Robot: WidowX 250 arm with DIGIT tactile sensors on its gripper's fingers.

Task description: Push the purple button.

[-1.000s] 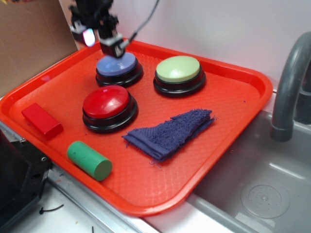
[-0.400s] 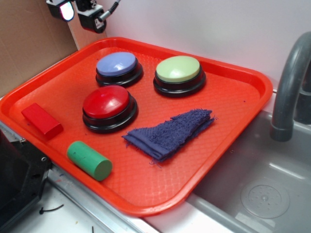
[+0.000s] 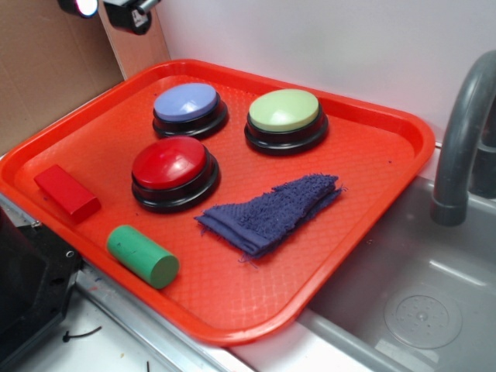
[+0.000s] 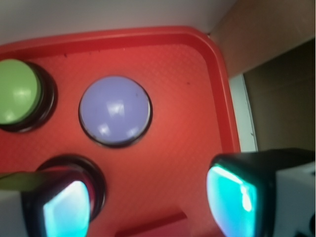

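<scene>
We're looking down on the red tray (image 3: 387, 128), and the purple button (image 3: 186, 102) sits untouched at its back-left, with the green button (image 3: 284, 110) just beside it on the right and the red button (image 3: 169, 163) near it toward the front. Up in the top-left corner of the exterior view we catch only the tip of the gripper (image 3: 108, 8), well apart from the button and above the tray's far edge. From the wrist view the gripper (image 4: 148, 202) has its two fingers (image 4: 232, 195) spread wide, nothing between them, and the purple button (image 4: 115, 110) lies in plain sight below. A blue cloth (image 3: 271, 211), a green cylinder (image 3: 142, 256) and a red block (image 3: 67, 191) also rest on the tray.
</scene>
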